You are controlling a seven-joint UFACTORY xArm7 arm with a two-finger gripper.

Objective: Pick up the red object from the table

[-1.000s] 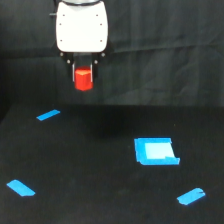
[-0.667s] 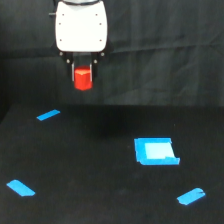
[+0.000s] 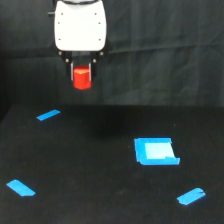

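Note:
The red object (image 3: pixel 82 78) is a small bright red-orange block hanging well above the black table (image 3: pixel 100 170), in the upper left of the exterior view. My gripper (image 3: pixel 82 75), below its white housing, is shut on it, with dark fingers on either side of the block. A faint shadow lies on the table beneath.
A flat blue square patch (image 3: pixel 155 151) lies at the exterior view's right. Blue tape strips sit at the back left (image 3: pixel 48 115), the front left (image 3: pixel 21 188) and the front right (image 3: pixel 191 196). A dark curtain hangs behind.

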